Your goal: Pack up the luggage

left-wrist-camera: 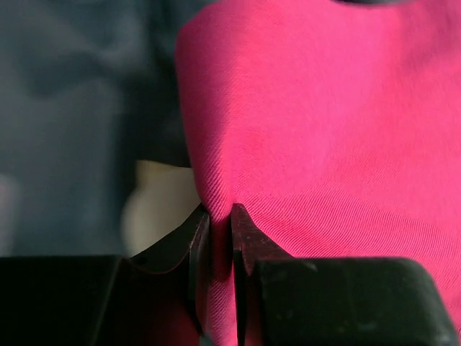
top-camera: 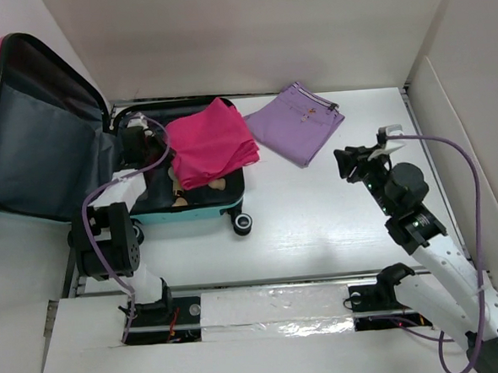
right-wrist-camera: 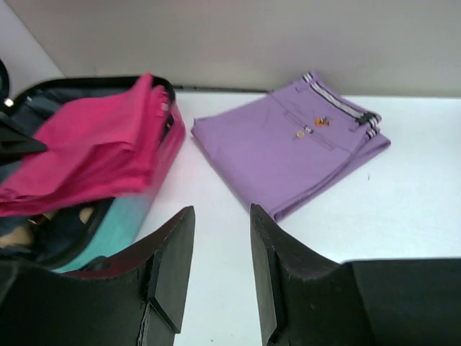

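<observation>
Looking down from above, you see the luggage (top-camera: pixel 196 213) lying open at the left end of the tabletop (top-camera: pixel 336 232). Its base lies flat, with the teal wall and a black wheel (top-camera: pixel 243 224) toward the arms. Its lid (top-camera: pixel 43 140) is propped up on the left, dark grey lining facing the base. A magenta cloth (top-camera: pixel 211 145), folded, is held by your left pincer over the base and hangs over its right rim. Beneath the cloth, inside the base, something pale tan (top-camera: pixel 182 199) shows, too small for you to name.

Your left pincer (left-wrist-camera: pixel 219 220) sits at the left end of the base, near the hinge. It is nipped almost fully together on a fold of the magenta cloth. In the left wrist view the fabric runs down between the two fingers (left-wrist-camera: pixel 198 245) and touches both.

Your right pincer (right-wrist-camera: pixel 221 216) hangs over bare tabletop, well to the right of the luggage. Its jaws stand partway apart with nothing between them. It points toward a folded purple garment (right-wrist-camera: pixel 288 151) with a striped waistband, which lies flat on the tabletop just beside the luggage's right rim. The pincer is clear of that garment. One corner of the garment comes very close to the overhanging magenta cloth, and you cannot tell whether the two touch.
</observation>
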Motion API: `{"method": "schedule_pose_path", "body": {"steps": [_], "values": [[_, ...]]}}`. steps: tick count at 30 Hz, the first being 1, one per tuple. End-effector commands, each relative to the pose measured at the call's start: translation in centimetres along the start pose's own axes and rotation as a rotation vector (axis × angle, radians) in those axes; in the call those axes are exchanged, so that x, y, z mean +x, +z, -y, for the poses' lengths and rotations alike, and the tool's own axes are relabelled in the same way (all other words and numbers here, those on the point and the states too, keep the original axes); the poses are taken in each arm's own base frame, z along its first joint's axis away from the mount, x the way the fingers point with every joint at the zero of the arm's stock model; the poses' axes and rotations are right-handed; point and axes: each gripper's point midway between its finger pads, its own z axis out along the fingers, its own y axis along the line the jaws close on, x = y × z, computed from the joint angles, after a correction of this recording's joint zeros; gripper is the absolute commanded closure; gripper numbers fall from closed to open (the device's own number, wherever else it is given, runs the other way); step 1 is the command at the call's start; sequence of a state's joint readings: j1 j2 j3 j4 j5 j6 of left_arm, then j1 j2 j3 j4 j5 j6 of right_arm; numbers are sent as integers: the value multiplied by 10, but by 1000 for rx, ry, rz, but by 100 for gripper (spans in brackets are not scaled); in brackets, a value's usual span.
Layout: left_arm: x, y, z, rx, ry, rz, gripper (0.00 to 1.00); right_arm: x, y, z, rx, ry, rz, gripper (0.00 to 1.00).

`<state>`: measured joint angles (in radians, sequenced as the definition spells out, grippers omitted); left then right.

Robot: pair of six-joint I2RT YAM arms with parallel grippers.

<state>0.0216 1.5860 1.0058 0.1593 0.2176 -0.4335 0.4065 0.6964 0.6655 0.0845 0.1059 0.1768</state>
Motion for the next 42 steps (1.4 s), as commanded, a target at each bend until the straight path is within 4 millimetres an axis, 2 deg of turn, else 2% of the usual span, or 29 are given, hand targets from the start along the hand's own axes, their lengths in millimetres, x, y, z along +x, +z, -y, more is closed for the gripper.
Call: {"method": "schedule_pose_path", "body": {"steps": [1, 3, 12, 13, 14, 16, 17, 18, 19, 20, 21, 22, 23, 24, 25, 26, 27, 28, 30, 31, 32, 34, 35, 36, 37, 38, 39, 42], "values": [[-37, -3, -43, -68, 13, 102, 100, -6, 10, 4, 7, -26, 31, 57], [-38, -1, -60, -115, 3, 98, 100, -3, 13, 6, 12, -29, 20, 57], [-65, -12, -95, -346, 21, 152, 100, 8, 20, 9, 23, -44, -8, 56], [-66, -16, -95, -355, 21, 151, 76, 8, 21, 13, 37, -47, -10, 56], [-74, -21, -90, -346, 25, 173, 59, 12, 23, 15, 43, -48, -21, 57], [-82, -28, -73, -317, 40, 206, 37, 16, 26, 17, 54, -49, -33, 70], [-94, -39, -59, -296, 47, 249, 28, 22, 30, 18, 61, -51, -52, 76], [-96, -42, -42, -271, 57, 265, 27, 26, 32, 20, 68, -53, -63, 92], [-104, -48, -28, -240, 60, 296, 27, 30, 34, 22, 76, -54, -75, 97], [-114, -62, -7, -193, 66, 343, 28, 33, 36, 26, 92, -57, -85, 100], [-113, -66, 25, -123, 91, 368, 28, 43, 42, 30, 110, -61, -117, 100], [-113, -72, 45, -82, 108, 389, 29, 49, 44, 33, 121, -63, -138, 100], [-118, -86, 70, -30, 128, 425, 36, 54, 47, 34, 130, -65, -154, 100], [-115, -91, 89, 0, 144, 437, 42, 64, 53, 40, 150, -64, -185, 92], [-98, -96, 131, 88, 190, 423, 48, 68, 56, 42, 160, -59, -194, 86], [-95, -103, 156, 136, 208, 429, 71, 73, 59, 42, 161, -55, -204, 78], [-87, -105, 173, 164, 222, 422, 82, 78, 63, 47, 173, -53, -216, 63], [-61, -108, 205, 227, 258, 378, 98, 92, 71, 54, 188, -39, -251, 54], [-42, -107, 234, 258, 279, 355, 100, 108, 81, 65, 212, -12, -301, 34], [-33, -108, 250, 295, 282, 352, 100, 124, 94, 79, 228, 24, -337, 31], [-9, -106, 270, 338, 286, 315, 100, 133, 100, 87, 235, 50, -356, 29], [9, -106, 290, 384, 274, 299, 100, 147, 112, 109, 264, 127, -390, 29], [36, -109, 305, 424, 289, 264, 100, 162, 126, 115, 254, 158, -429, 29], [46, -112, 312, 426, 299, 273, 100, 167, 131, 121, 266, 185, -443, 28], [54, -118, 321, 441, 309, 290, 100, 171, 138, 119, 237, 224, -461, 28], [67, -120, 327, 442, 331, 288, 100, 165, 149, 121, 218, 233, -451, 28], [85, -129, 337, 453, 354, 284, 100, 180, 153, 128, 225, 254, -485, 28], [110, -128, 341, 473, 372, 245, 100, 188, 170, 123, 196, 336, -480, 29]]}}
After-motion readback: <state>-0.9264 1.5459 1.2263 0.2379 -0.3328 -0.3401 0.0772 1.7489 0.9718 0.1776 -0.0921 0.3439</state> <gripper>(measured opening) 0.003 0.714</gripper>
